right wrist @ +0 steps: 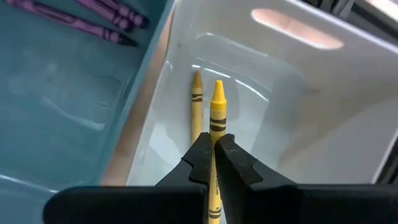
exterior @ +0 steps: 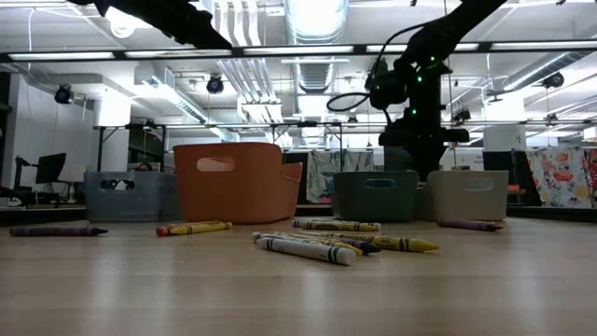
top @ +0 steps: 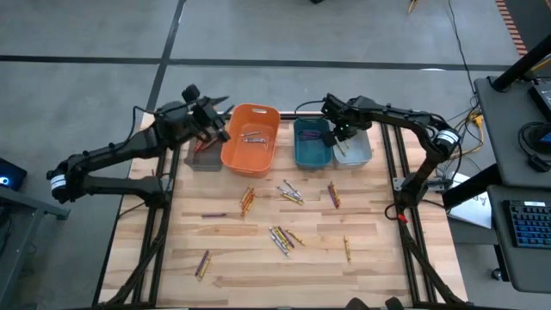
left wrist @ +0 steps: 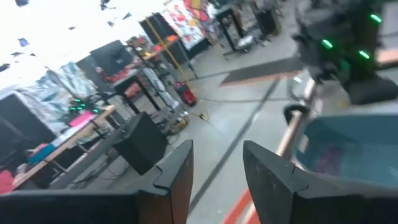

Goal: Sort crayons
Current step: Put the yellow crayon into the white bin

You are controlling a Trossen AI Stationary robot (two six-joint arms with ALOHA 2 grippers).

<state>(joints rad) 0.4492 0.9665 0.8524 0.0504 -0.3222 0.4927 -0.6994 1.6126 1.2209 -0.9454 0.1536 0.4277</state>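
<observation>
Several crayons lie loose on the wooden table. My right gripper is over the light grey bin, pointing steeply down, shut on a yellow crayon. A second yellow crayon lies on that bin's floor. Purple crayons lie in the teal bin. My left gripper hovers high at the orange bin's left, above the dark grey bin. It is open with nothing between its fingers and points level across the bins. My right gripper pinches the yellow crayon between its two fingers, on the wrapped shaft behind the tip end. The crayon lies across the fingers, roughly level, and its pointed end sticks out to one side, above the light grey bin's floor.
The four bins stand in a row along the table's far edge. Grey crayons lie in the orange bin. Loose crayons are scattered over the table's middle and near left. A desk with a keyboard stands to the right, off the table.
</observation>
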